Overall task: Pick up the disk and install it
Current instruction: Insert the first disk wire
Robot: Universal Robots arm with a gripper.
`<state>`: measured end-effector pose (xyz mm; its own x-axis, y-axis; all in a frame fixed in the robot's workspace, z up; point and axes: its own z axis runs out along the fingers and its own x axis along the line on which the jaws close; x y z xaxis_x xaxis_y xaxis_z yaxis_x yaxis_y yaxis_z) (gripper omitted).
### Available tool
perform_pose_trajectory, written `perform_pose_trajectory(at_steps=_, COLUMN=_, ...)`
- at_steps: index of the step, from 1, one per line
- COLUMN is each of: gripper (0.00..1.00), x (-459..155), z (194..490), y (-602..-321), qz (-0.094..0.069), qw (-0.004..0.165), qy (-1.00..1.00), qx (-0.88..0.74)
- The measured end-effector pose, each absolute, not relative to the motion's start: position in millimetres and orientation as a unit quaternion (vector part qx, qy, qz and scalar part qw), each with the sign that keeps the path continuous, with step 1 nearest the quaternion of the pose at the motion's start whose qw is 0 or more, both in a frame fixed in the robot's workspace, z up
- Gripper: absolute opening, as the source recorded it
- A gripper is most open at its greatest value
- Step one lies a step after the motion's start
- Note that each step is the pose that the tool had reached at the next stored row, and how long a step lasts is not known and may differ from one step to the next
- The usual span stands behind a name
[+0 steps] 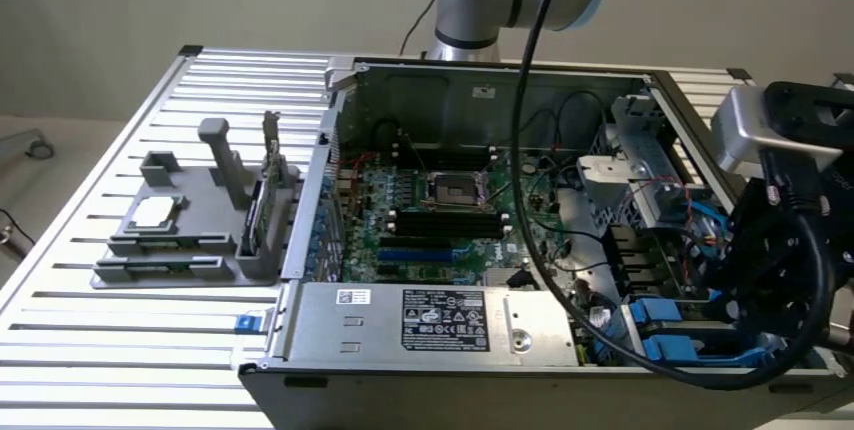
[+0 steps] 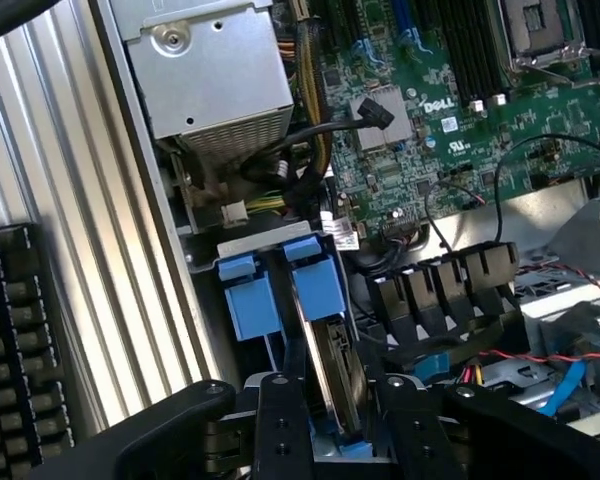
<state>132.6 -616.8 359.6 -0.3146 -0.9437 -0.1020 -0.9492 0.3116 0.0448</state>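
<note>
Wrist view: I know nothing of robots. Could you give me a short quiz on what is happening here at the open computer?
1. True or false: the disk stands on edge between the fingers of the gripper.
2. What colour is the plastic frame on the disk? A red, B blue, C yellow.
3. Fill in: in the exterior view, the grey stand sits on the table to the computer case's ____ (the exterior view's left or right).

Key: 1 true; 2 B; 3 left.
</note>
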Motion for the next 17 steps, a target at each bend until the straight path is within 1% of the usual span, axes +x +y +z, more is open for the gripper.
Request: perform_pose_trajectory(at_steps=17, gripper=0.33, x=132.6, z=359.6, y=-616.8, qz=0.043, qw=0.035, qy=0.887, qx=-0.458)
